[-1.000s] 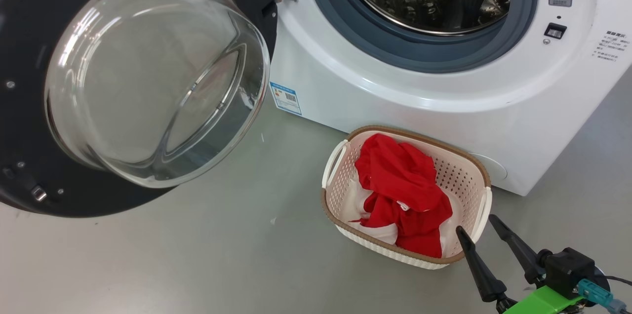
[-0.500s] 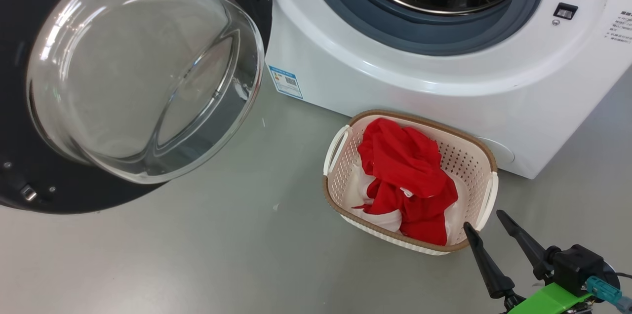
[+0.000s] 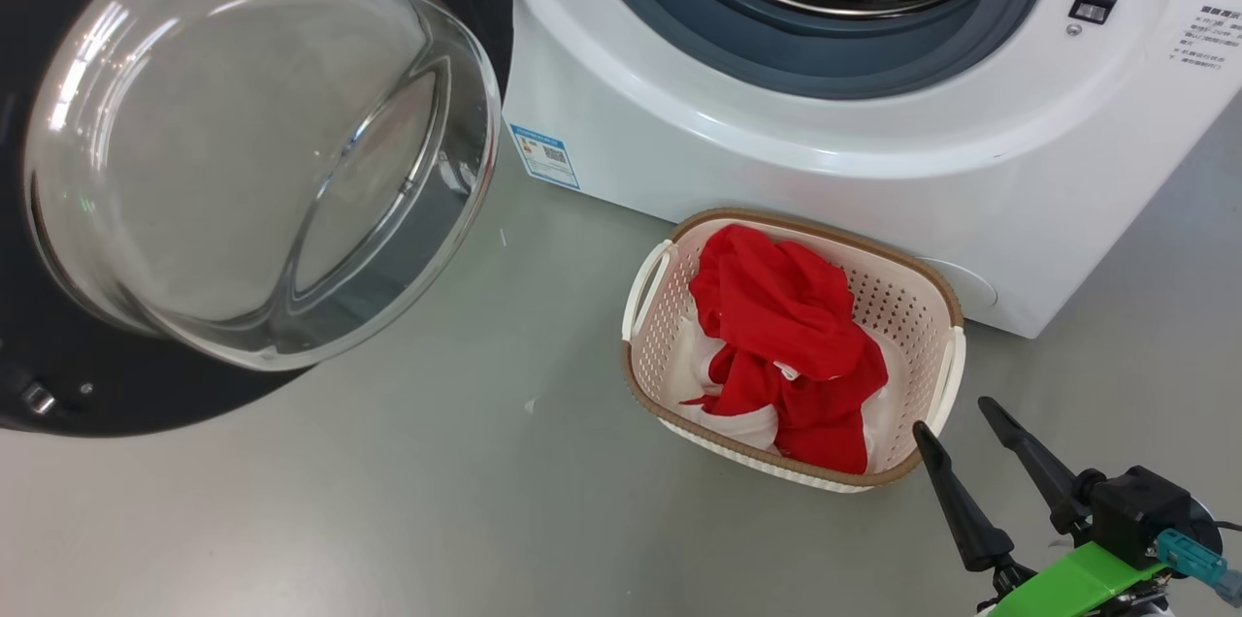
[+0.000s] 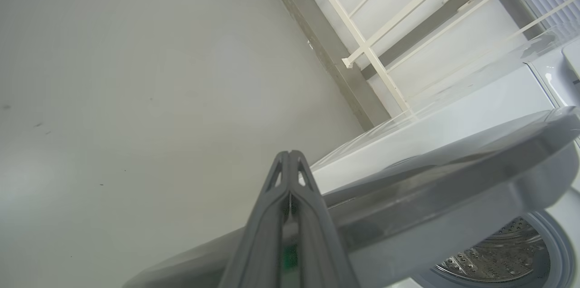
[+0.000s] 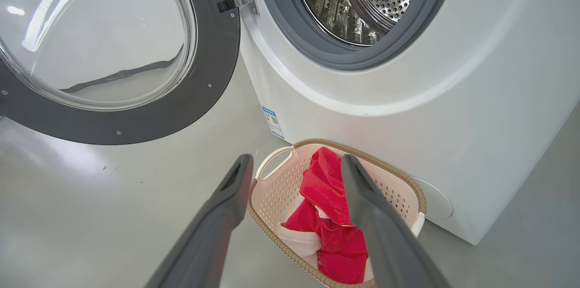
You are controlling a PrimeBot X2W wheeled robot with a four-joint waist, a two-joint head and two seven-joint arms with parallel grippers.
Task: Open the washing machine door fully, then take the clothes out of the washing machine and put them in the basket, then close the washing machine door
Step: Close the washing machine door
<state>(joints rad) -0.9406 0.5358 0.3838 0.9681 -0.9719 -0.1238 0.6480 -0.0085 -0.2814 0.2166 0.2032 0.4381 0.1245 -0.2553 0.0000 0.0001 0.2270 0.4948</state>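
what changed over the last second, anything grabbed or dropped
The whole head view shifted because the camera moved, not the things. Nothing was taken hold of or let go. The right gripper stays open beside the basket, the clothes stay in it, the washing machine door stays open, and the left gripper stays shut.

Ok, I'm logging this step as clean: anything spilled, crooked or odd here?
Nothing much. The clothes lie wholly inside the upright basket. The door hangs open, its glass unbroken. The one oddity is a tiny pale scrap on the floor left of the basket.
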